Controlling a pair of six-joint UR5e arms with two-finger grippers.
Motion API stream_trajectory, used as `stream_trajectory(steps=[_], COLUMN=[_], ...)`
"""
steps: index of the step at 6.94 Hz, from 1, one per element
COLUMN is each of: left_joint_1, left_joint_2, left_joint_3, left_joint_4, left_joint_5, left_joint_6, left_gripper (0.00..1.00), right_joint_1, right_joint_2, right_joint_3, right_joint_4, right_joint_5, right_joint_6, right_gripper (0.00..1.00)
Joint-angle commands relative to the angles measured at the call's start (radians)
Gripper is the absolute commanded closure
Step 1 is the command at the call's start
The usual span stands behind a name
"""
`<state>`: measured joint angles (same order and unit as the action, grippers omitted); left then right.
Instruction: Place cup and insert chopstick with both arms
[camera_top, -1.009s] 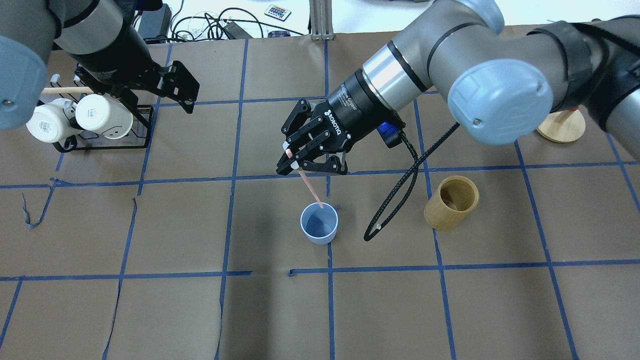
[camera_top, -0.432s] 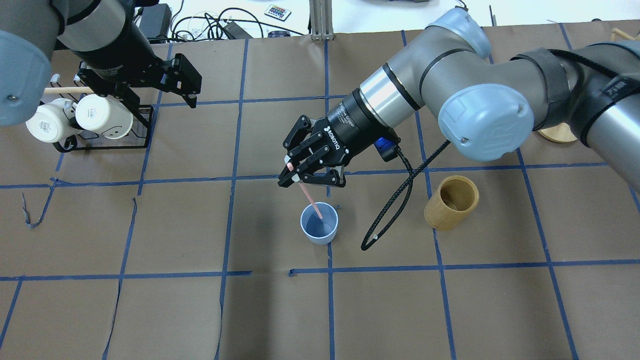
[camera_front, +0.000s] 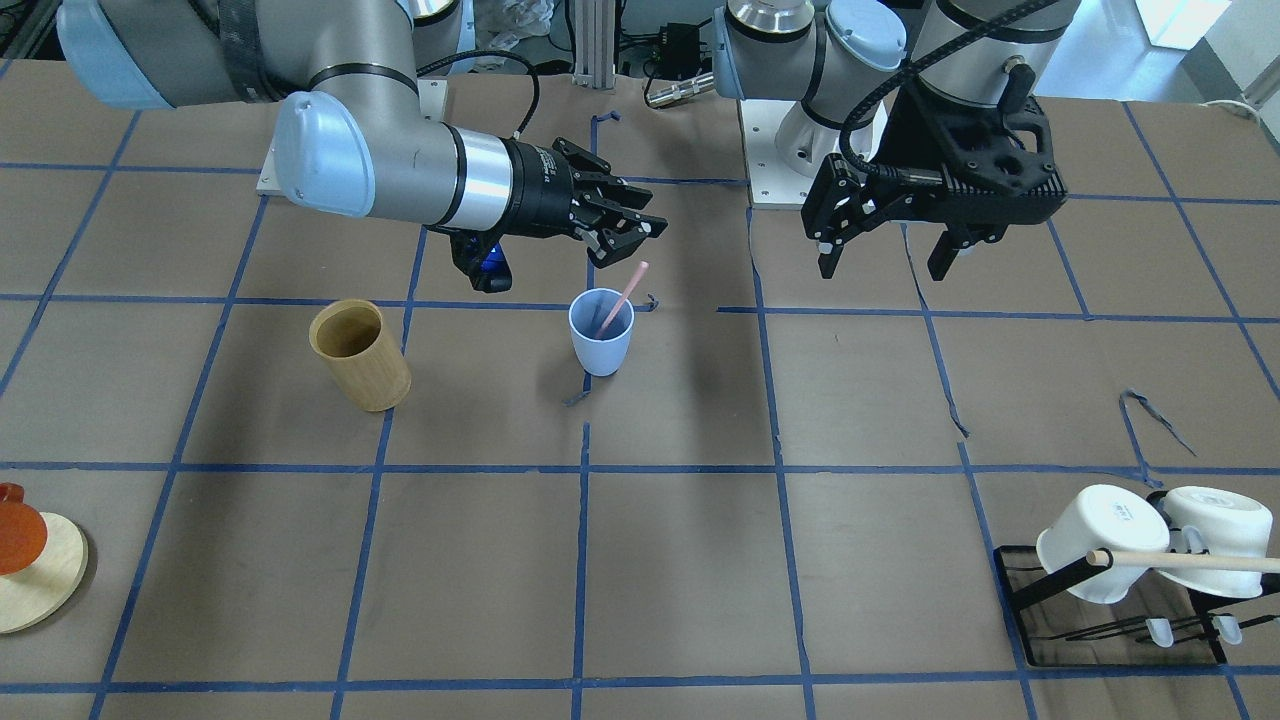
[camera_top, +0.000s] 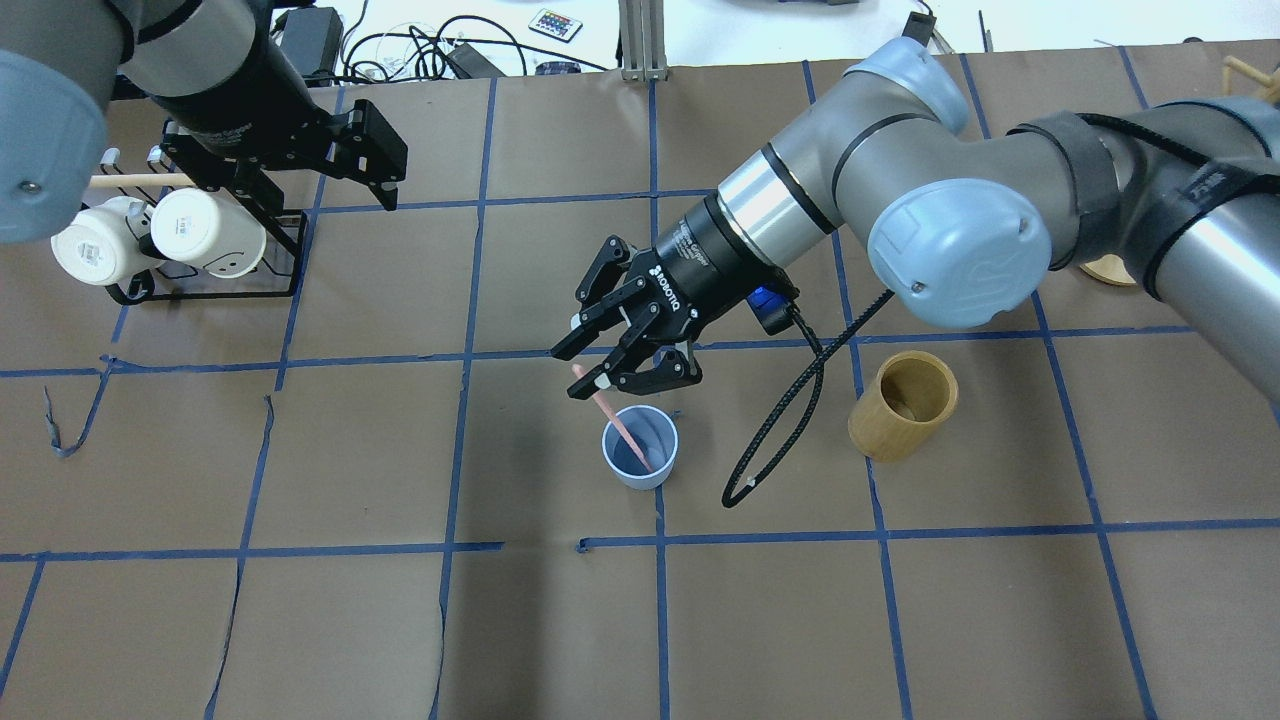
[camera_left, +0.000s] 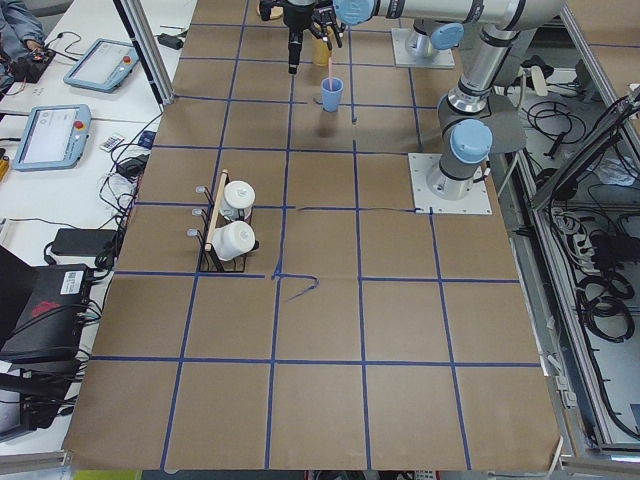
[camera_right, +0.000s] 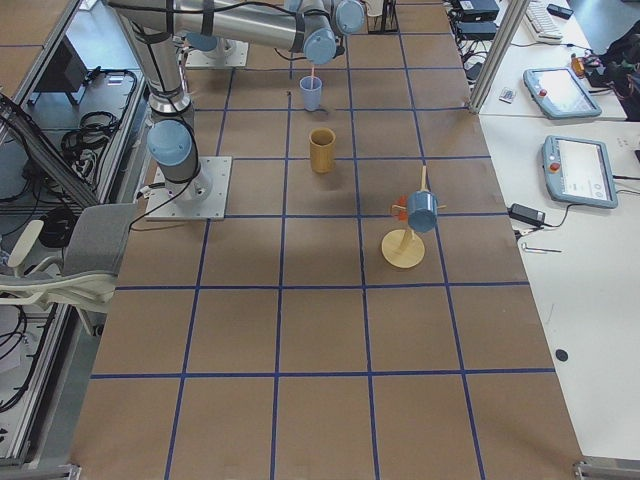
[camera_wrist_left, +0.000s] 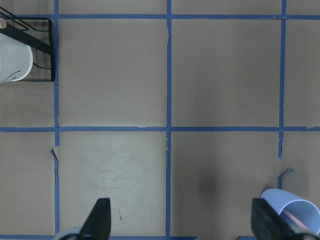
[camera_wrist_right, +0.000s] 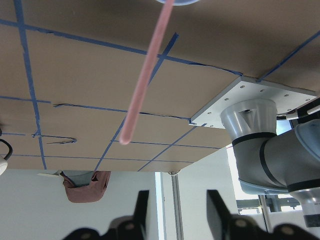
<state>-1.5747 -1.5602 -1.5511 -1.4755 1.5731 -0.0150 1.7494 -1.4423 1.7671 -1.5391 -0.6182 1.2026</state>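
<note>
The pale blue cup (camera_top: 640, 466) stands upright near the table's middle, also in the front view (camera_front: 601, 350) and at the left wrist view's lower right (camera_wrist_left: 292, 207). The pale pink chopstick (camera_top: 618, 417) stands in it, leaning on the rim, its top free (camera_front: 628, 287). My right gripper (camera_top: 580, 368) is open just above and behind the cup; the stick's top lies just below its spread fingers without contact. The right wrist view shows the stick (camera_wrist_right: 145, 80) loose. My left gripper (camera_top: 385, 175) is open and empty, high beside the mug rack.
A tan bamboo cylinder (camera_top: 903, 405) stands right of the cup. A black rack with two white mugs and a wooden rod (camera_top: 200, 240) sits at the far left. A round wooden stand (camera_front: 30, 570) is at the right end. The right arm's black cable (camera_top: 790, 420) hangs near the cup.
The right gripper lowered toward the cup and opened. The chopstick left its fingers, dropped deeper into the cup and now leans on the rim. The left gripper barely shifted.
</note>
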Motion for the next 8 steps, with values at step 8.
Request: stream_trajectory(steps=[8], left_joint_1=[-0.013], left_joint_2=[-0.001], left_joint_3=[0.003], left_joint_4=[-0.005], left_joint_5=[-0.035], left_joint_6=[-0.057], left_gripper=[0.00], right_joint_1=[-0.059], right_joint_2=[-0.021], right_joint_3=[-0.244], right_joint_4=[0.002], right_joint_5=[-0.655], right_joint_6=[-0.422], right_gripper=[0.00])
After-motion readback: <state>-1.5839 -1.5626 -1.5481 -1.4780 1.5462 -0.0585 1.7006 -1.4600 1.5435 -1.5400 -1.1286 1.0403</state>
